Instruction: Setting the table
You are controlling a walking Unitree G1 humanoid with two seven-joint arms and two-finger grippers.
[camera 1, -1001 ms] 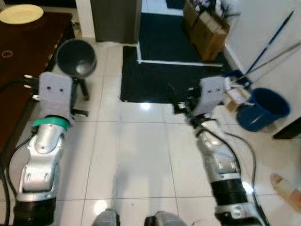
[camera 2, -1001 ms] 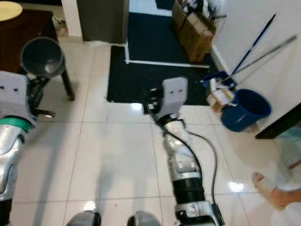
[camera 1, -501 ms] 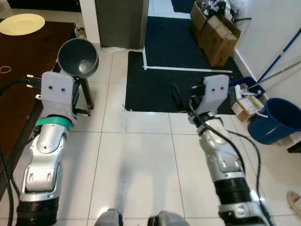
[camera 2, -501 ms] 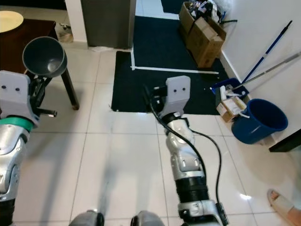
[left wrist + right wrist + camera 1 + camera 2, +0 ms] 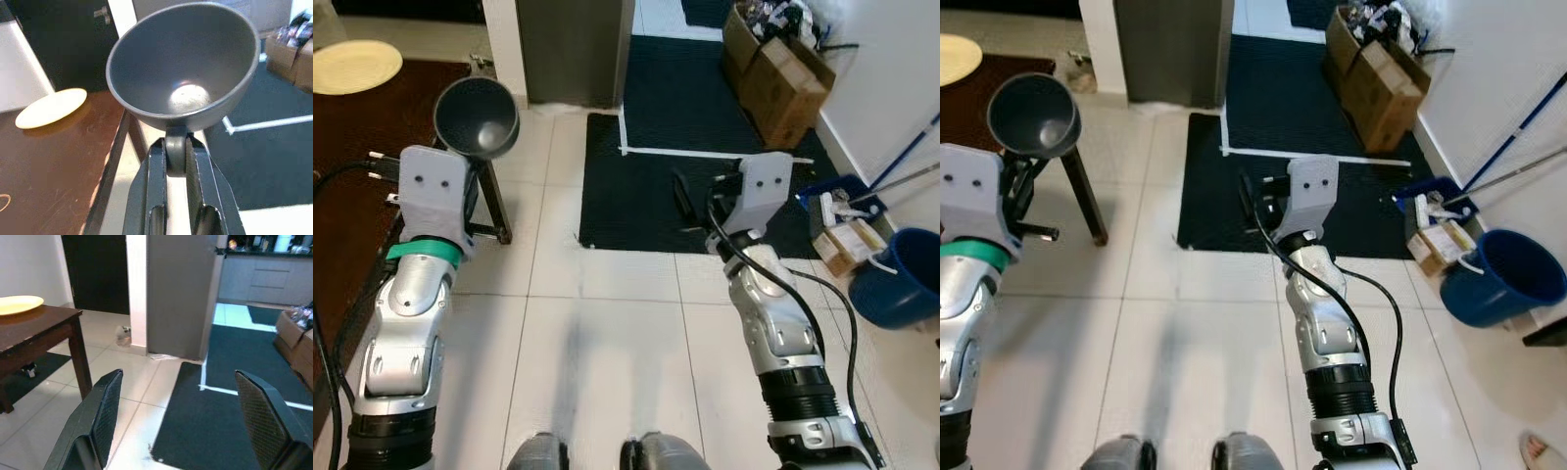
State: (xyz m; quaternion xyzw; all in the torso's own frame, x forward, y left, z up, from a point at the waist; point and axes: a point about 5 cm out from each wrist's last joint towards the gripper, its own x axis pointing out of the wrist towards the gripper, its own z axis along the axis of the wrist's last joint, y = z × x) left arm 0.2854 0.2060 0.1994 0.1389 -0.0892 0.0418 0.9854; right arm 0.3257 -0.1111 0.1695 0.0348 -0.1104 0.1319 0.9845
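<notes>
My left gripper [image 5: 177, 152] is shut on the stem of a dark grey bowl [image 5: 476, 117], held in the air just off the corner of the dark brown table [image 5: 352, 147]. The bowl [image 5: 183, 63] is empty and tilts toward the camera. A pale yellow plate [image 5: 354, 67] lies on the far part of the table, and shows again as the plate [image 5: 18, 304]. My right gripper [image 5: 178, 416] is open and holds nothing, out over the floor near the black mat [image 5: 705, 147].
A grey pillar or cabinet [image 5: 573, 49] stands beyond the table. Cardboard boxes [image 5: 783, 69] line the right wall, with a blue bucket [image 5: 906, 279], a mop and small boxes. A small ring [image 5: 4, 201] lies on the table. White tiled floor lies ahead.
The whole view has shifted: the table, mat and bucket have slid right and down in the picture as the camera turned. Both arms keep their pose, and the bowl stays in the left gripper.
</notes>
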